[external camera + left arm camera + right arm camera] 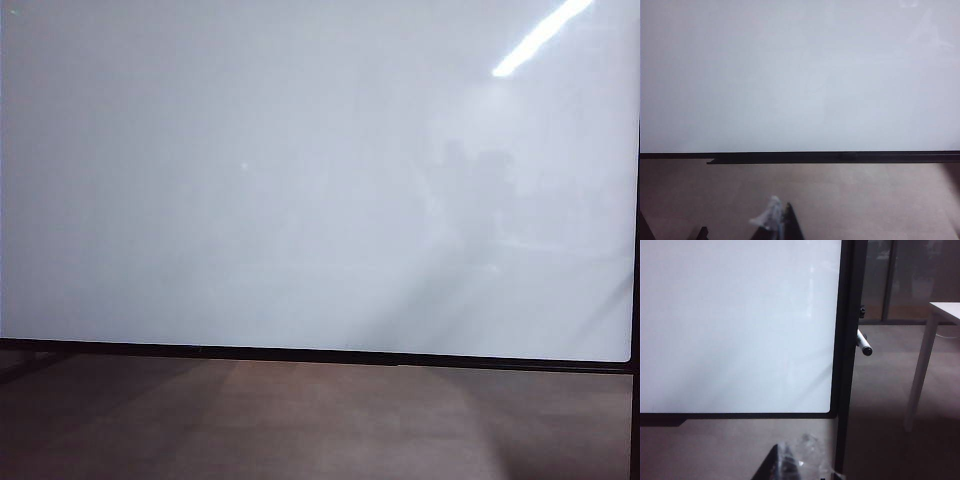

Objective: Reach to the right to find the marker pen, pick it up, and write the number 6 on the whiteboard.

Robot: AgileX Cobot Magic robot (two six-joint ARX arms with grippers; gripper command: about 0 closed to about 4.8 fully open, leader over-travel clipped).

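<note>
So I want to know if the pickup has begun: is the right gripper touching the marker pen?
Apart. The right wrist view shows the marker pen beside the whiteboard frame, with the right gripper well clear of it.

Brown floor (320, 420); white table (946, 310) at side; dim room, dark wall panels (910, 275).

An office-like room: framed whiteboard (300, 180), carpeted floor (320, 420), white table (945, 310).

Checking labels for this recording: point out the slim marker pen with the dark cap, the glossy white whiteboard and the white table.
marker pen (864, 344), right wrist view, barrel near the cap.
whiteboard (740, 325), right wrist view, bare white surface.
white table (921, 365), right wrist view, its leg.
</note>
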